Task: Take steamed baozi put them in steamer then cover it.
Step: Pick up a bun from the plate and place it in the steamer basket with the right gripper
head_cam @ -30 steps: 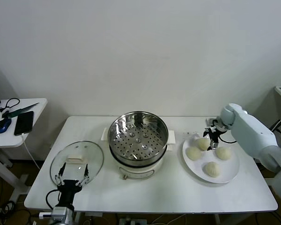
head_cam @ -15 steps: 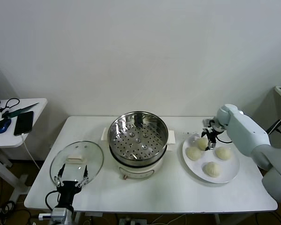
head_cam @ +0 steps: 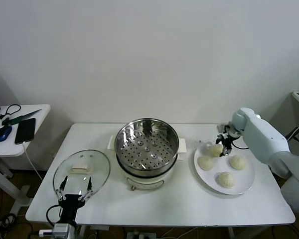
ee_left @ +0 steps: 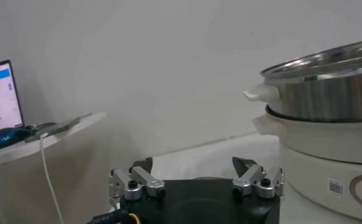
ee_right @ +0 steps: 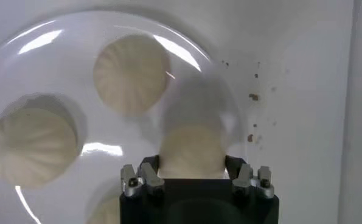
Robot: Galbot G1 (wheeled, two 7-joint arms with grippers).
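Note:
Several cream-white baozi lie on a white plate (head_cam: 247, 185) at the table's right. My right gripper (head_cam: 223, 145) reaches down at the plate's far edge, shut on the rear baozi (head_cam: 216, 150). In the right wrist view that bun (ee_right: 190, 148) fills the gap of the right gripper (ee_right: 191, 163), both fingers against its sides. The other buns (head_cam: 206, 163) (head_cam: 237, 162) (head_cam: 225, 179) lie free. The steel steamer (head_cam: 147, 144) stands mid-table with nothing in it. The glass cover (head_cam: 81, 172) lies flat at the left. Just in front of it, my left gripper (head_cam: 76, 184) waits open.
The steamer rests on a cream-white pot base (ee_left: 327, 164), close beside my left gripper (ee_left: 196, 165). A side table (head_cam: 20, 117) at far left carries a phone, a mouse and a cable. Crumbs dot the table beside the plate (ee_right: 65, 30).
My right gripper's fingers have drawn in from wide apart onto the rear baozi. The right arm has shifted only slightly. The left arm stays put.

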